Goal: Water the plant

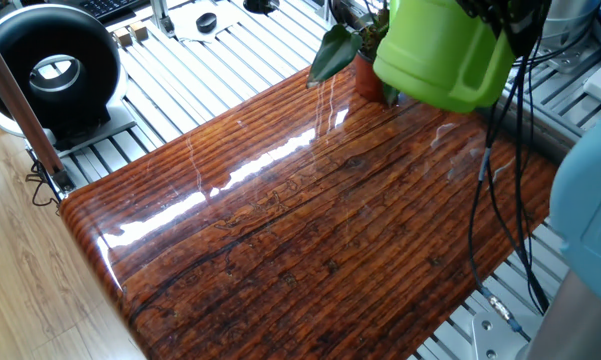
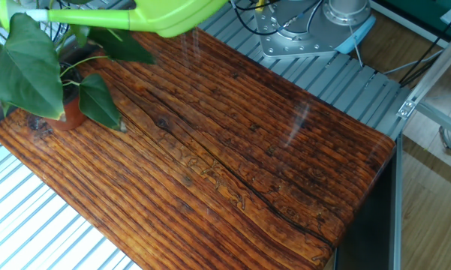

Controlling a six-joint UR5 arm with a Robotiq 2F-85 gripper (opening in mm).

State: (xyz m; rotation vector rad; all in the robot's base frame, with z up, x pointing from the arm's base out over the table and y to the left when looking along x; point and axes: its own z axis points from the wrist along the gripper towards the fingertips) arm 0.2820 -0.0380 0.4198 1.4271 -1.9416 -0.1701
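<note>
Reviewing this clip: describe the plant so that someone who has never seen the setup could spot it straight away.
Find the glossy striped wooden table and go to its corner beneath the raised lime-green watering can. There stands the plant: broad dark green leaves in a small reddish-brown pot, the only thing resting on the wood.
</note>
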